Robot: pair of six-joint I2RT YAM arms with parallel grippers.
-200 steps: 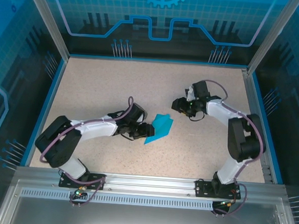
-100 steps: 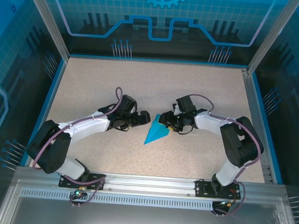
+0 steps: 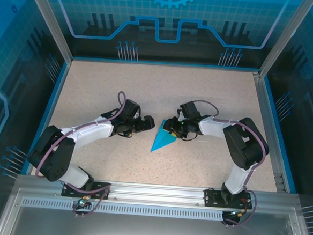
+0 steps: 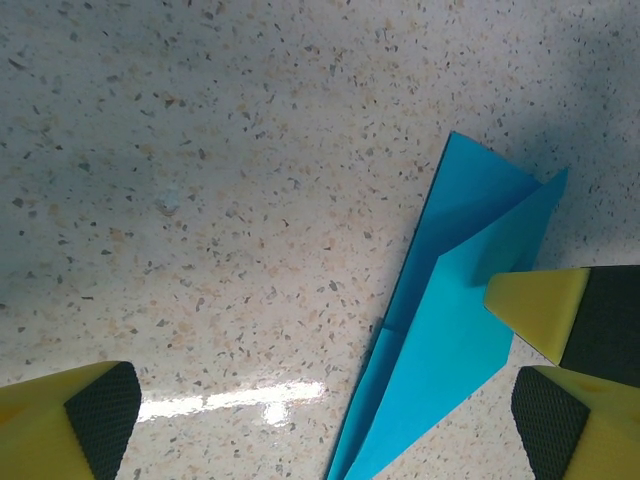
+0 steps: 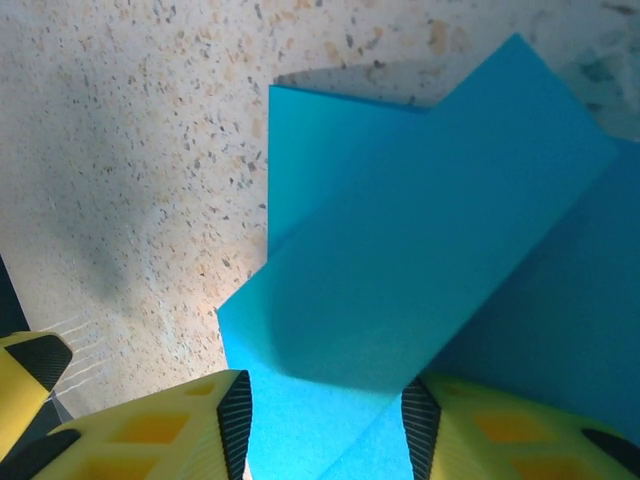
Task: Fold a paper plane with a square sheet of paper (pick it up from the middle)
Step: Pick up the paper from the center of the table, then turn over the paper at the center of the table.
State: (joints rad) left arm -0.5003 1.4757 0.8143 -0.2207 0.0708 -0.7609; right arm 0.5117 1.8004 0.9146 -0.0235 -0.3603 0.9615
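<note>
The teal-blue sheet of paper [image 3: 160, 139] lies on the table folded into a narrow pointed wedge, its tip toward the near edge. In the left wrist view the paper [image 4: 450, 340] runs up the right half. My left gripper [image 3: 149, 124] stands wide open just left of its wide end, and the left gripper [image 4: 320, 428] straddles the long edge raised over the table. My right gripper [image 3: 169, 128] sits over the wide end. Between the right gripper [image 5: 325, 420] pads, which stand apart, a raised flap of the paper [image 5: 420, 230] crosses.
The speckled table [image 3: 147, 90] is walled by blue-trimmed panels on three sides. One yellow finger of the right gripper [image 4: 540, 305] rests on the paper close to my left fingers. A left fingertip [image 5: 25, 375] shows at the edge of the right wrist view.
My left gripper let go of the paper, opened wide and drew back to the left. My right gripper moved left onto the paper's wide end, jaws narrowing. The paper now lies flatter.
</note>
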